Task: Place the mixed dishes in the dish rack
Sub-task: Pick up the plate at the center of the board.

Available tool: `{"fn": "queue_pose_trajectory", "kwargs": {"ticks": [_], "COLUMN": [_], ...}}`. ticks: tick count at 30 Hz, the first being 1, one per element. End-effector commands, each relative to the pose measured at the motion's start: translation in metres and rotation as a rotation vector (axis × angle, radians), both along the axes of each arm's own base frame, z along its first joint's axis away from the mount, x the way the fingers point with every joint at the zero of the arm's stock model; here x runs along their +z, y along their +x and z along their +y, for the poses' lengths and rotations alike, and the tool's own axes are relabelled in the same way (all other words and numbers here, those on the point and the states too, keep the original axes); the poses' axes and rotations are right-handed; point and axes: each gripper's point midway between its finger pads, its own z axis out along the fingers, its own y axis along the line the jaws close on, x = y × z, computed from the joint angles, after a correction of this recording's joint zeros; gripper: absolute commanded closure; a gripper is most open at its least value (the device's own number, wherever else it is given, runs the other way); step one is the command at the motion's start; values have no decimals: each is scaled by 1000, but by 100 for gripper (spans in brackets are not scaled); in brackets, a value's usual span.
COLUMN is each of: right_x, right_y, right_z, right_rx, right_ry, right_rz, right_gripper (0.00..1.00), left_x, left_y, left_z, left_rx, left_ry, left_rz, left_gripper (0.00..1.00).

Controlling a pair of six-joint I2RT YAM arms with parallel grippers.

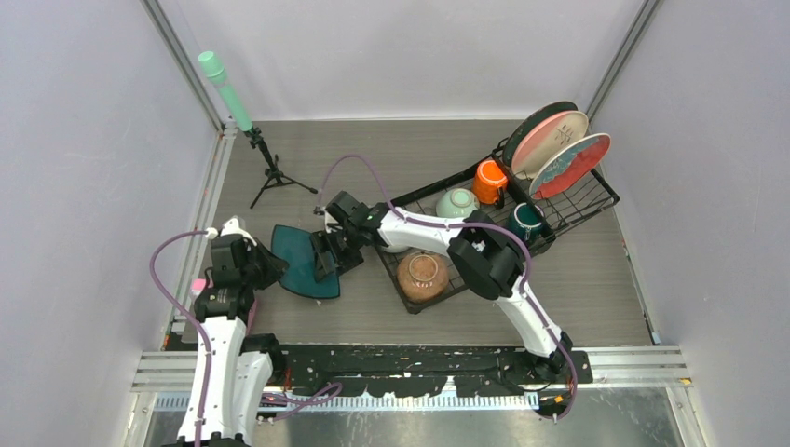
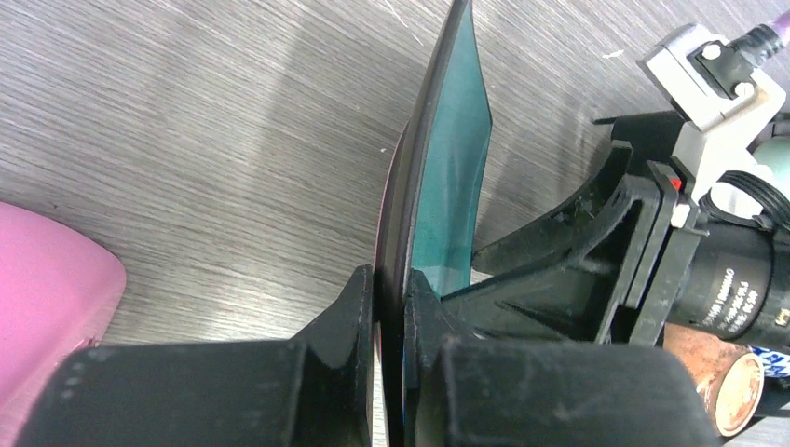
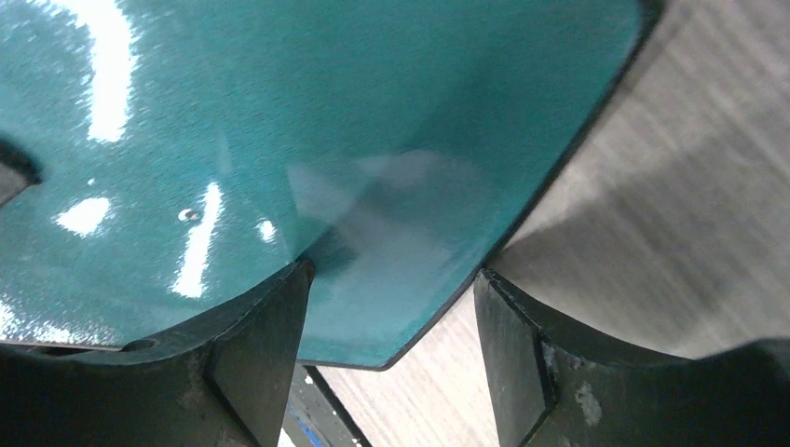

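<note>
Grey surface [image 1: 596, 279] from above: dark teal plate [image 1: 300, 265] held between left claw [image 1: 276, 264] and right claw [image 1: 328, 253], dish rack [image 1: 596, 200] behind the right claw. Left wrist: claw clamped on plate rim. Right wrist: claw spread apart around plate's corner. Likely a handover; the right claw is letting go.

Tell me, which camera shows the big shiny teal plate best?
The top external view: nearly the whole glossy dark teal plate shows there. Left wrist sees it edge-on; right wrist shows only a close-up corner.

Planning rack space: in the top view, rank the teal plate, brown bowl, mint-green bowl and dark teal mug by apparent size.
Largest to smallest: teal plate, brown bowl, mint-green bowl, dark teal mug. The two bowls look close.
</note>
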Motion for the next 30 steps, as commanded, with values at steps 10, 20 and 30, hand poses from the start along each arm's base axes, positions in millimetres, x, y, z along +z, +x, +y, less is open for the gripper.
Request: {"fn": "queue_pose_trajectory", "kwargs": {"ticks": [10, 20, 30], "right_x": [94, 159, 225], "right_y": [1, 50, 82], "right_z": [-1, -50, -124], "right_rx": [-92, -391, -730], "right_ry": [76, 99, 41], "right_rz": [-177, -289, -495], "right_gripper": [28, 27, 25], "left_x": [75, 98, 146], "left_y": [24, 25, 27], "left_z": [-13, -10, -16], "left_rx": [-80, -135, -213], "left_ry": [-3, 84, 167], "left_rz": [-236, -315, -441], "left_gripper": [100, 100, 100]}}
